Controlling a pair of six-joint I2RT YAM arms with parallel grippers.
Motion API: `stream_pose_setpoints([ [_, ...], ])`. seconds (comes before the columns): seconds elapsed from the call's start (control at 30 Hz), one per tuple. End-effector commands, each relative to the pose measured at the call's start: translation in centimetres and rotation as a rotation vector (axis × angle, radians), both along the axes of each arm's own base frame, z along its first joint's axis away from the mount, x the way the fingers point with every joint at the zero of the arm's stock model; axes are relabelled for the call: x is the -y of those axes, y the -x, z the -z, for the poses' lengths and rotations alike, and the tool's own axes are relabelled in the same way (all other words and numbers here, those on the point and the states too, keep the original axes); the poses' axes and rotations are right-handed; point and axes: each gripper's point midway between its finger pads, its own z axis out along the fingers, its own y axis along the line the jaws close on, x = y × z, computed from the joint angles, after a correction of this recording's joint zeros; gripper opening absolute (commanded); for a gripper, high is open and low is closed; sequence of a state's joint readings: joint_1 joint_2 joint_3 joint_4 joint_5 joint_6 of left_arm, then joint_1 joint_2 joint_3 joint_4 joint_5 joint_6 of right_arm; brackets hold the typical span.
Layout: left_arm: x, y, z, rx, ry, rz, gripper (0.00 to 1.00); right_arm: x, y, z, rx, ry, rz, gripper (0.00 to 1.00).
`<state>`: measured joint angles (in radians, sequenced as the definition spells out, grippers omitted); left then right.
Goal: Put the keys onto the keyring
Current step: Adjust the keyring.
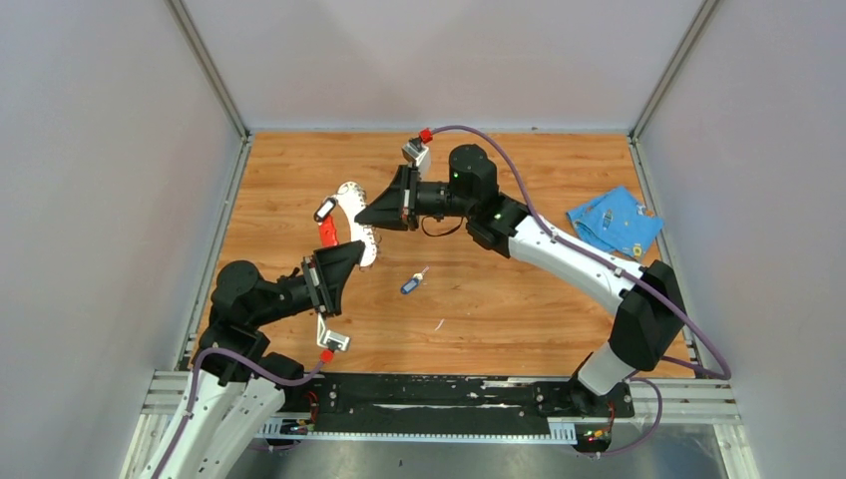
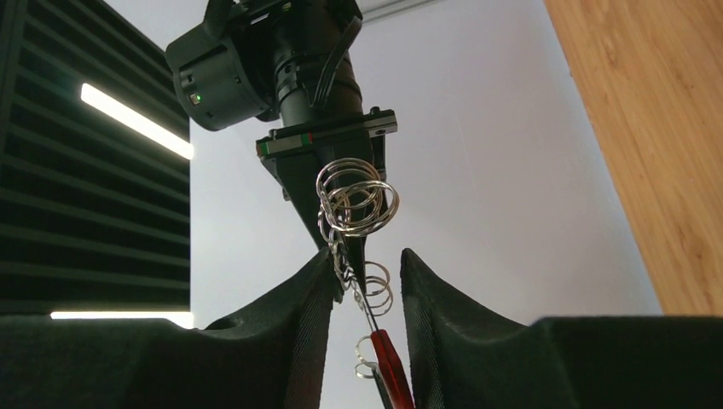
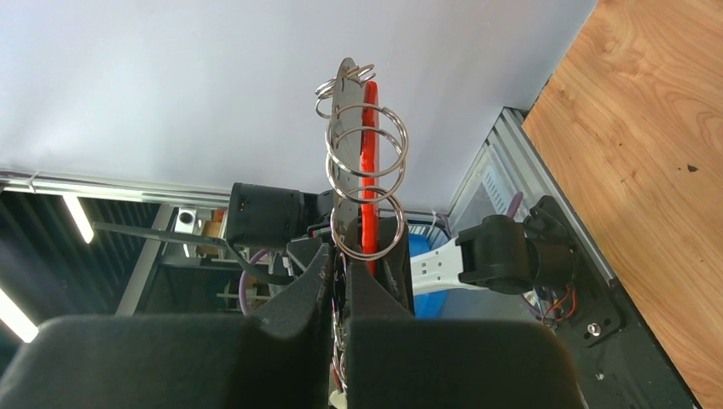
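Note:
The keyring (image 1: 344, 222), a curved strap part red and part silvery with metal rings, hangs in the air between my two grippers. My right gripper (image 1: 366, 216) is shut on its silvery end; in the right wrist view the strap (image 3: 368, 162) and its rings (image 3: 367, 141) stick out past the closed jaws (image 3: 343, 256). My left gripper (image 1: 351, 257) sits around the red end (image 2: 390, 362), with its fingers still apart on either side (image 2: 367, 253). A small black piece (image 1: 324, 210), apparently the black-headed key, hangs at the strap's left end. The blue-headed key (image 1: 410, 284) lies on the table.
A crumpled blue cloth (image 1: 614, 222) lies at the table's right edge. Grey walls enclose the wooden table (image 1: 499, 329) on three sides, and a metal rail (image 1: 439, 394) runs along its near edge.

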<state>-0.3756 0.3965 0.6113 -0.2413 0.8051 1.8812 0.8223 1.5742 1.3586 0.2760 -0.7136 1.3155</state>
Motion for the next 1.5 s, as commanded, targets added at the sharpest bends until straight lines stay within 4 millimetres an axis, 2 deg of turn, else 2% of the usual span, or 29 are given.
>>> stream_pose_setpoints([
  [0.0, 0.4, 1.4, -1.5, 0.019, 0.013, 0.061, 0.38, 0.0, 1.5, -1.2, 0.018, -0.036, -0.042, 0.0],
  [0.03, 0.4, 1.5, -1.5, 0.008, 0.011, 0.064, 0.42, 0.0, 1.5, -1.3, 0.016, -0.042, -0.043, 0.0],
  [0.1, 0.3, 2.0, -1.1, -0.013, 0.002, 0.071, 0.64, 0.1, 1.3, -1.9, 0.02, -0.056, -0.035, 0.0],
  [0.23, 0.2, 3.3, -1.0, -0.006, 0.018, 0.094, 0.77, 0.2, 1.4, -2.8, 0.03, -0.073, -0.038, 0.0],
  [0.33, 0.0, 3.5, -0.8, 0.002, 0.022, 0.087, 0.78, 0.2, 1.7, -2.8, 0.027, -0.071, -0.051, 0.0],
  [0.53, -0.2, 2.6, -1.2, -0.006, 0.04, 0.053, 0.77, 0.2, 2.5, -2.1, 0.004, -0.062, -0.067, 0.0],
  [0.6, 0.0, 2.5, -1.0, -0.009, 0.029, 0.062, 0.73, 0.0, 2.7, -2.2, 0.005, -0.065, -0.076, 0.0],
  [0.7, 0.3, 2.4, -0.9, -0.014, 0.022, 0.079, 0.59, -0.2, 3.1, -2.0, 0.0, -0.061, -0.084, 0.0],
  [0.93, 0.5, 1.9, -1.7, -0.076, 0.067, 0.083, 0.01, -0.4, 3.8, -1.0, -0.011, -0.038, -0.109, 0.0],
  [1.1, 0.3, 2.5, -2.4, -0.318, 0.132, 0.089, 0.0, 0.2, 3.8, -0.1, 0.056, 0.021, -0.108, 0.0],
  [1.13, 0.3, 2.9, -2.8, -0.377, 0.136, 0.093, 0.0, 0.5, 3.8, 0.0, 0.087, 0.038, -0.107, 0.03],
  [1.2, 0.3, 3.4, -3.0, -0.556, 0.175, 0.093, 0.0, 1.1, 3.3, -0.1, 0.191, 0.078, -0.103, 0.22],
  [1.23, 0.4, 3.4, -3.3, -0.666, 0.217, 0.087, 0.0, 1.6, 3.2, 0.2, 0.23, 0.121, -0.103, 0.28],
  [1.33, 0.6, 3.9, -3.2, -0.928, 0.292, 0.074, 0.0, 2.9, 2.7, -0.9, 0.425, 0.165, -0.08, 0.39],
  [1.4, 0.6, 4.2, -3.2, -1.059, 0.346, 0.066, 0.0, 4.2, 2.1, -1.3, 0.598, 0.211, -0.048, 0.56],
  [1.47, 0.7, 4.3, -3.3, -1.173, 0.406, 0.059, 0.0, 5.8, 1.6, -2.3, 0.759, 0.247, 0.01, 0.68],
])
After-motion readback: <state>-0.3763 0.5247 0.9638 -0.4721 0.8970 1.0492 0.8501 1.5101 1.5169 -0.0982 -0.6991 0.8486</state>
